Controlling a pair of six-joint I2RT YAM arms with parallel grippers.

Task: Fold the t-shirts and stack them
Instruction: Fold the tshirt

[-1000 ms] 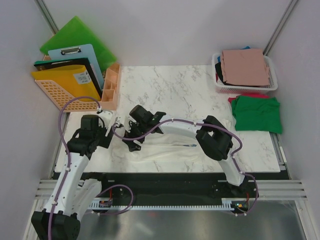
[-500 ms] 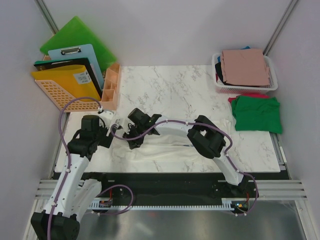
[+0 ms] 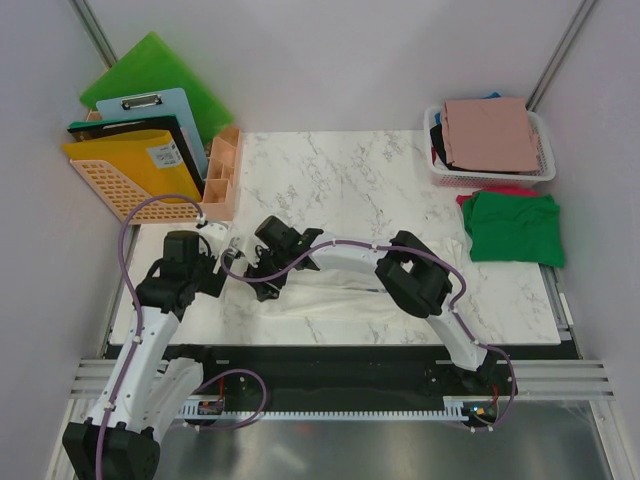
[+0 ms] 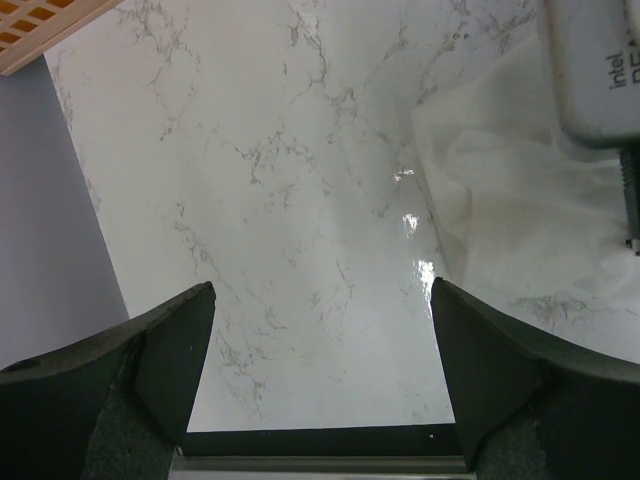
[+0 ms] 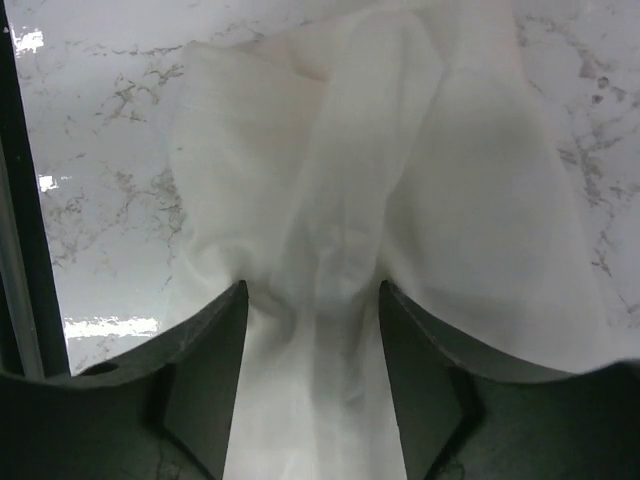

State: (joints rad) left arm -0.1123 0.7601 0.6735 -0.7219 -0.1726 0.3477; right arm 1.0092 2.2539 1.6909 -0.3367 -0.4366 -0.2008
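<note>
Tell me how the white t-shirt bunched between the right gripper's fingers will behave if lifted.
The cream-white t-shirt is probably floppy: it wrinkles and gathers between the right gripper's open fingers. Lifted there, the rest would likely hang and drag across the marble table. It looks thin, so probably light.

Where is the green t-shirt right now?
In the top view, the green t-shirt lies folded at the right edge of the table, just on the near side of the white basket that has the pink t-shirt on top.
</note>
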